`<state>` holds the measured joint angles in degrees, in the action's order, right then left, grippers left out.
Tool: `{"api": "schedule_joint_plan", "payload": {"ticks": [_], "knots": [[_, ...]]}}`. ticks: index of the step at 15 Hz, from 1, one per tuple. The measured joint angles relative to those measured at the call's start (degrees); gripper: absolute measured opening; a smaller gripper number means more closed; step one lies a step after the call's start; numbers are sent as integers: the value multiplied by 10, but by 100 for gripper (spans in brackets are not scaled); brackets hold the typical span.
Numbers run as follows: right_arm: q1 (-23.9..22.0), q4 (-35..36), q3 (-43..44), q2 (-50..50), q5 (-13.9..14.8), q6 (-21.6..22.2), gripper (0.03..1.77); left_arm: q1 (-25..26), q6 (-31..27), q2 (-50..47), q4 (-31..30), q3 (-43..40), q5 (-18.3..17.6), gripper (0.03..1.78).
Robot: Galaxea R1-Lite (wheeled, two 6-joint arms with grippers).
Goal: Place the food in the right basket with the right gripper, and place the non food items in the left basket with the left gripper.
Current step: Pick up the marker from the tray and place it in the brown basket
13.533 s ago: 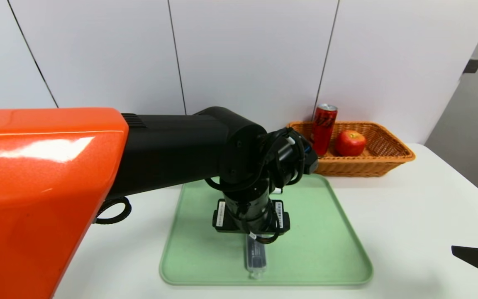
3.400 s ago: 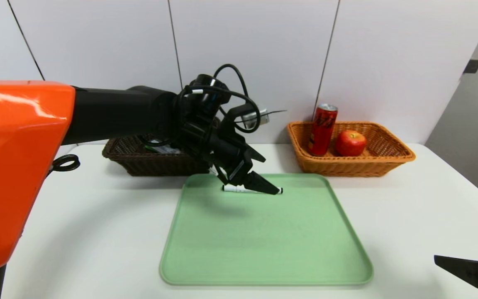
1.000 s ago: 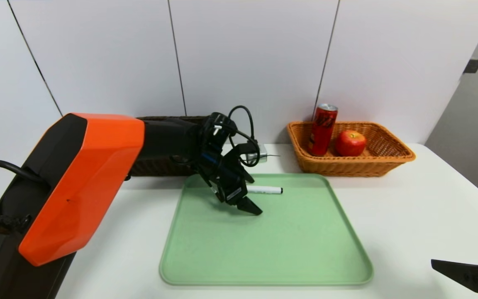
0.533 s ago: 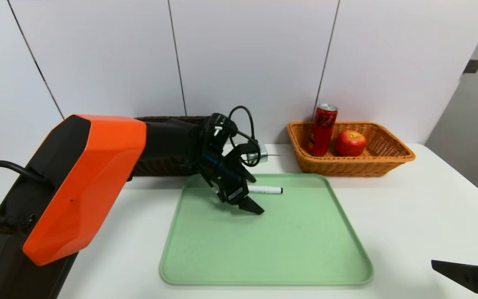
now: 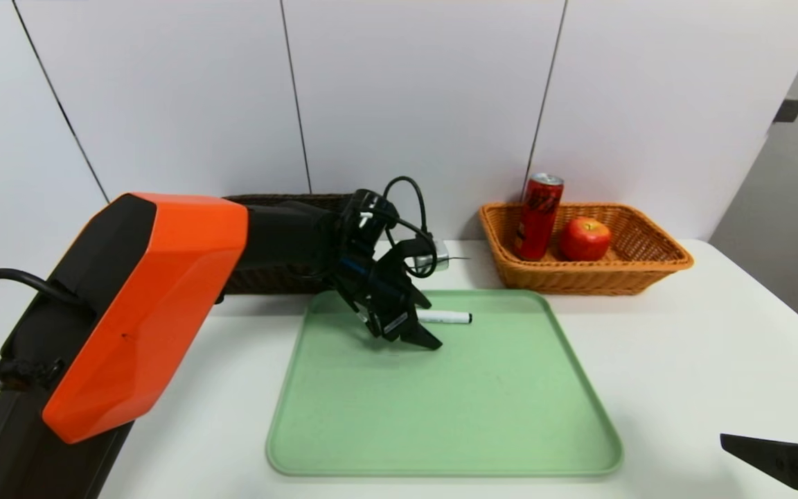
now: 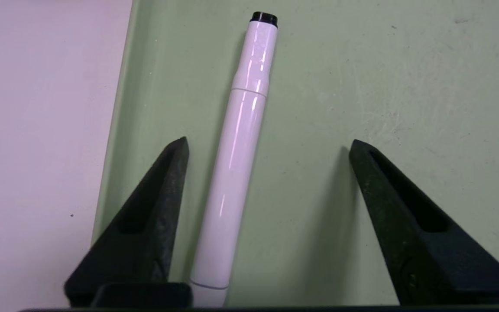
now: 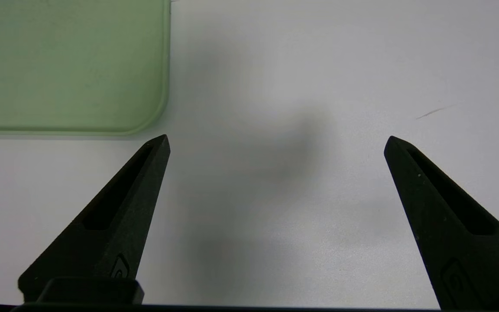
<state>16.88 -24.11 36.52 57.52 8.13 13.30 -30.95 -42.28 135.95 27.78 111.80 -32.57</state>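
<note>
Green tray (image 5: 496,416) lies at the centre of the white worktop (image 5: 683,360). White marker (image 5: 444,317) lies flat on the tray near its far edge, black cap toward the right. Left tool (image 5: 418,335) is lowered over the marker's left end; its fingers (image 6: 145,229) stand apart on either side of the barrel, one just beside it, neither visibly gripping, so the tool is released. Dark basket (image 5: 267,277) sits by the far edge, mostly hidden behind the left arm. Orange basket (image 5: 648,270) at the far right holds a red can (image 5: 539,215) and an apple (image 5: 584,238). Right tool (image 7: 275,143) is parked over bare worktop at the near right corner, fingers spread wide, holding nothing.
</note>
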Motion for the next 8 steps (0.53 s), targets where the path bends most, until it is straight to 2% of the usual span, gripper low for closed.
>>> {"api": "schedule_joint_plan", "payload": {"ticks": [4, 5, 6, 8], "knots": [[0, 0, 4, -1, 0, 0, 171, -1, 8, -2, 13, 0, 1, 78], [0, 0, 4, -1, 0, 0, 171, -1, 8, -3, 16, 0, 1, 58], [0, 0, 4, -2, 0, 0, 171, -1, 9, -3, 16, 0, 0, 17], [0, 0, 5, -3, 0, 1, 171, -1, 9, -5, 22, 0, 1, 17]]}}
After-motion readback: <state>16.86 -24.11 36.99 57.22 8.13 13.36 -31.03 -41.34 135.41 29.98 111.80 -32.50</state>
